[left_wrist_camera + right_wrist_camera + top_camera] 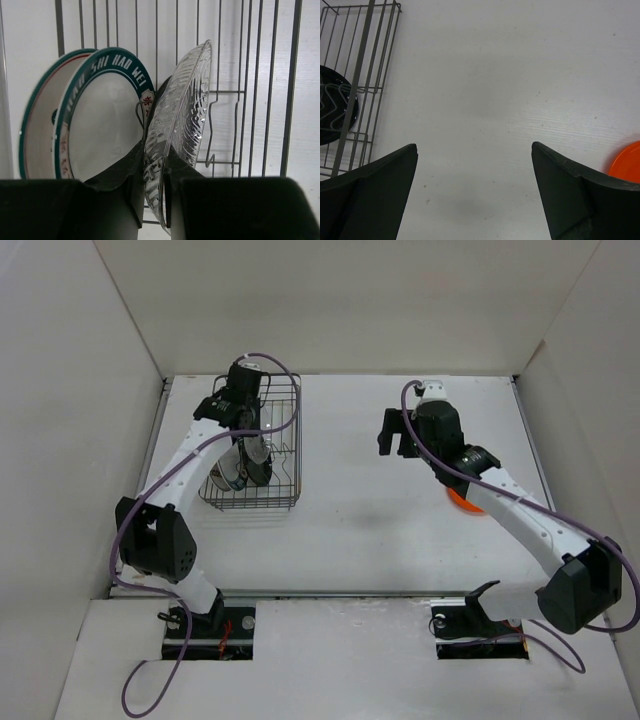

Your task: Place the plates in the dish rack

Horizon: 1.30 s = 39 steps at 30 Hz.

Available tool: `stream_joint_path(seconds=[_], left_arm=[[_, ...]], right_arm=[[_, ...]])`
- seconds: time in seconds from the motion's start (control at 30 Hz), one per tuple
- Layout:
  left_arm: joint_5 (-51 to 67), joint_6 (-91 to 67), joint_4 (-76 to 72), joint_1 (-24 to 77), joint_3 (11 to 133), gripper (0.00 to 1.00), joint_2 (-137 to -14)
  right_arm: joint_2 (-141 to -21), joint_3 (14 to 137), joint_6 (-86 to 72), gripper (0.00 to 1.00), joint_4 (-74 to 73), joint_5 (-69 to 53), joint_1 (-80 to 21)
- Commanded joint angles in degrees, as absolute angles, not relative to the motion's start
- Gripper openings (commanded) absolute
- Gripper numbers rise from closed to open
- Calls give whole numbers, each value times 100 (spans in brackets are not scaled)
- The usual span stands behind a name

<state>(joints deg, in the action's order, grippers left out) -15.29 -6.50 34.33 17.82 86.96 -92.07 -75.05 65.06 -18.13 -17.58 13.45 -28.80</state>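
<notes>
With the left gripper (pixel 154 197) clamped on the rim of the clear plate (pixel 182 115) inside the dish rack (pixel 250 506), upper left overhead, seat it upright between prongs (pixel 209 135) beside the black plate (pixel 100 125) before releasing; your right gripper (pixel 475 190) hangs wide open, empty.

surface: white table (pixel 380 530) | surround: plain white walls (pixel 350 300), three sides | light: even

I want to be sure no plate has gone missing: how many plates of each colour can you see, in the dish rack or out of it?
white plates with green rims: 2
clear plate: 1
black plate: 1
orange plate: 1
Total: 5
</notes>
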Motion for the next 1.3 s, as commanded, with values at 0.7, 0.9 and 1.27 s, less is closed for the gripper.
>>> stream_joint_path(seconds=[0.7,0.9,1.27], left_arm=[[-1336,-888,3313,1942,8385,12,-9053],[-1003,-835,3313,1942,8332,45,-9053],[-54,-651,3375,1942,8498,88,-8430]], right_arm=[[-7102,6434,-1705,100,-1793,1143,-2364],[-7049,6434,-1758,100,-1898,1143,-2242],[-6339,5126,-2890,100,-1706,1443,-706]])
